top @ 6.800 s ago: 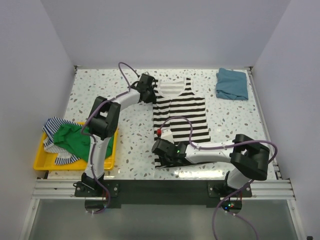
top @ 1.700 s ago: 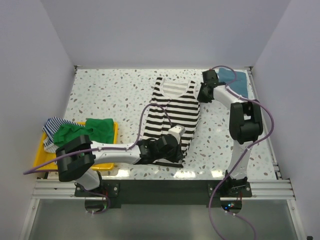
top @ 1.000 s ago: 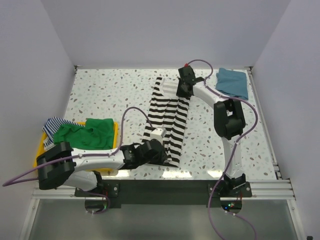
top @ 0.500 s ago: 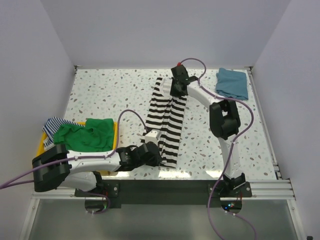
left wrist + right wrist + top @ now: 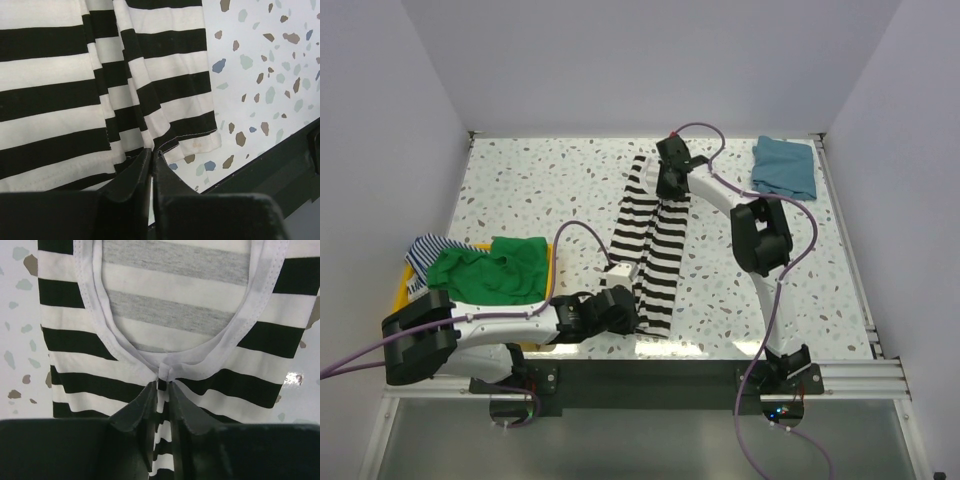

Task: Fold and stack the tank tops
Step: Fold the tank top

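Note:
The black-and-white striped tank top [image 5: 655, 240] lies folded lengthwise into a narrow strip down the middle of the table. My left gripper [image 5: 636, 316] is at its near hem, jaws pressed together on a fold of the hem [image 5: 151, 151]. My right gripper [image 5: 670, 188] is at the far end. Its fingers pinch a fold of cloth just below the white scooped neckline [image 5: 163, 382]. A teal-blue tank top [image 5: 785, 167] lies folded at the far right corner. A green tank top [image 5: 485, 272] and a thin blue-striped tank top [image 5: 420, 250] are heaped on the left.
A yellow tray [image 5: 400, 325] at the near left holds the green and thin-striped tops. The black front rail [image 5: 280, 165] runs just past the hem. White walls enclose the speckled table [image 5: 540, 190] on three sides.
Both grippers have carried the top's right side over to the left, narrowing it into a strip. They have shifted slightly further left over the last second.

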`<state>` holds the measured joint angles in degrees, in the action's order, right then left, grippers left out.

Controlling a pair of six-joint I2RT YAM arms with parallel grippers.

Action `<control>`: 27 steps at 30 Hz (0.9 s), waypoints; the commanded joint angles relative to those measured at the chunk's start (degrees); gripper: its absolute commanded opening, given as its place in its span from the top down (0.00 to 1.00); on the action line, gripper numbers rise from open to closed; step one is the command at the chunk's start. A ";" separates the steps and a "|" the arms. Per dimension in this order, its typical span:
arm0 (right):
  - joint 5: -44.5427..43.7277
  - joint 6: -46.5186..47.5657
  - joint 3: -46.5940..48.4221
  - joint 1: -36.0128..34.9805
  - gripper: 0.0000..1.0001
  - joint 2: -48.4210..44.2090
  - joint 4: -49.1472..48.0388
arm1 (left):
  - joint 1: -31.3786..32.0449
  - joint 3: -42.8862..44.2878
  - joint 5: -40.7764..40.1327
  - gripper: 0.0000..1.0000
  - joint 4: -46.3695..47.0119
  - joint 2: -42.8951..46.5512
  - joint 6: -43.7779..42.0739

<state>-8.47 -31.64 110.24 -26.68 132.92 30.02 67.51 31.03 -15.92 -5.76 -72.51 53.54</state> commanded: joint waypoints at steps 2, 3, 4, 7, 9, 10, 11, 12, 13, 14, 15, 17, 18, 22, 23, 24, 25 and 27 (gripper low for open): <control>0.55 -0.71 2.88 0.05 0.72 -0.38 -1.63 | -0.09 1.40 -3.14 0.71 -3.54 1.32 1.39; 0.82 -0.44 2.88 0.05 0.67 -0.82 -1.81 | -0.09 2.62 -3.76 0.67 -4.43 1.75 1.65; 1.08 -0.01 2.62 0.05 0.59 -1.95 -2.07 | -0.01 3.33 -4.90 0.60 -6.00 2.28 1.48; 0.39 0.87 1.83 0.05 0.44 -4.42 -1.37 | -0.18 7.19 -7.53 0.57 -10.13 3.16 1.31; -0.76 1.05 -1.50 0.05 0.41 -6.61 -2.07 | -0.62 10.18 -10.60 0.56 -12.51 3.60 1.65; -0.67 1.05 -2.73 0.05 0.41 -8.19 -2.33 | -2.01 10.98 -11.23 0.56 -13.83 3.78 1.92; -0.32 1.14 -4.75 -0.30 0.41 -8.73 -2.77 | -3.16 11.68 -11.76 0.58 -15.75 3.78 2.01; -0.93 1.49 -5.29 -0.74 0.41 -8.91 -2.60 | -4.56 12.38 -11.59 0.59 -16.47 3.95 2.18; -1.63 1.67 -5.82 -1.09 0.41 -9.08 -2.16 | -7.36 12.57 -11.33 0.61 -17.09 4.22 1.92; -2.16 1.93 -6.69 -1.97 0.41 -9.00 -1.99 | -8.87 12.74 -11.15 0.61 -17.35 4.39 1.57; -2.34 1.84 -7.22 -2.24 0.41 -8.91 -2.07 | -10.36 12.66 -10.80 0.61 -17.27 4.48 0.61; -2.43 1.32 -8.63 -3.02 0.41 -8.65 -2.86 | -15.02 12.74 -8.44 0.62 -16.48 4.05 -1.06; -3.30 1.14 -8.72 -3.20 0.41 -8.38 -2.95 | -16.17 12.66 -7.90 0.62 -16.22 3.17 -2.37; -4.36 1.23 -7.23 -4.09 0.41 -5.31 -2.16 | -20.13 11.78 -5.26 0.66 -14.55 0.71 -3.97; -4.88 1.40 -5.84 -4.09 0.41 -3.48 -0.68 | -20.22 11.34 -4.30 0.66 -14.02 0.62 -3.97; -5.32 2.19 -5.13 -4.09 0.41 -2.68 -0.06 | -20.39 10.55 -3.77 0.66 -13.41 0.44 -3.79; -6.90 2.72 -3.55 -4.00 0.41 -1.71 0.73 | -20.57 10.11 -3.42 0.66 -12.70 0.44 -3.71; -8.05 4.56 -1.61 -3.74 0.42 0.57 1.97 | -20.66 9.58 -2.80 0.66 -12.35 0.27 -3.35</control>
<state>-12.36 -29.80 104.84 -31.29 130.28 29.65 47.27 41.45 -20.53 -20.27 -72.16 51.33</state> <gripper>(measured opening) 0.586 0.338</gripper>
